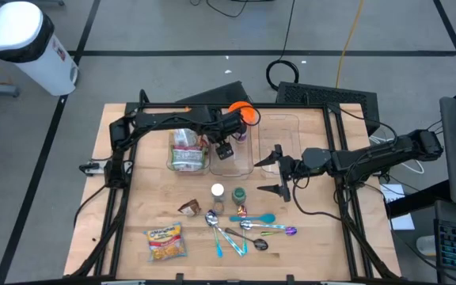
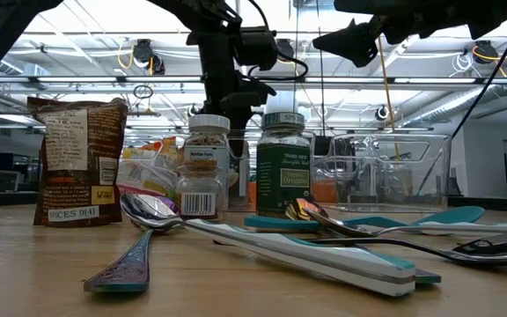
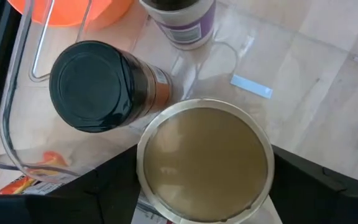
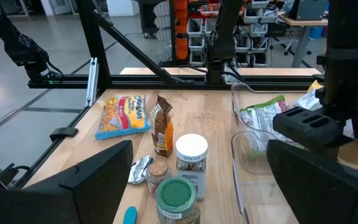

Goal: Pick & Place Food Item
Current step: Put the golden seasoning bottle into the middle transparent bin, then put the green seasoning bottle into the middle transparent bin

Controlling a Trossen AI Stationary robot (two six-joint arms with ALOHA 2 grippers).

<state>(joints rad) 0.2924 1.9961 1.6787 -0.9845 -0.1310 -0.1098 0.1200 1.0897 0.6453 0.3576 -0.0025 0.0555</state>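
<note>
Left wrist view: a round foil-topped can (image 3: 205,160) stands upright between the left hand's fingers (image 3: 114,186), long axis vertical, straight under the wrist. The fingers flank it on both sides, spread about as wide as the can; whether they press it or have let go, cannot tell. It sits inside the clear bin (image 1: 233,154), just beside a black-lidded jar (image 3: 98,85) and near a purple-labelled container (image 3: 185,22). High view puts the left hand (image 1: 226,148) over that bin, the orange bowl (image 1: 244,112) close behind. Judgement: the left arm is the one on the item, and any lift goes straight up along the can's axis, with the jar close enough to knock. Right hand (image 1: 279,174) hangs wide and empty over bare tabletop (image 1: 323,237), beside the other clear bin (image 1: 287,131), with the spice jars (image 1: 228,194) not far off.
</note>
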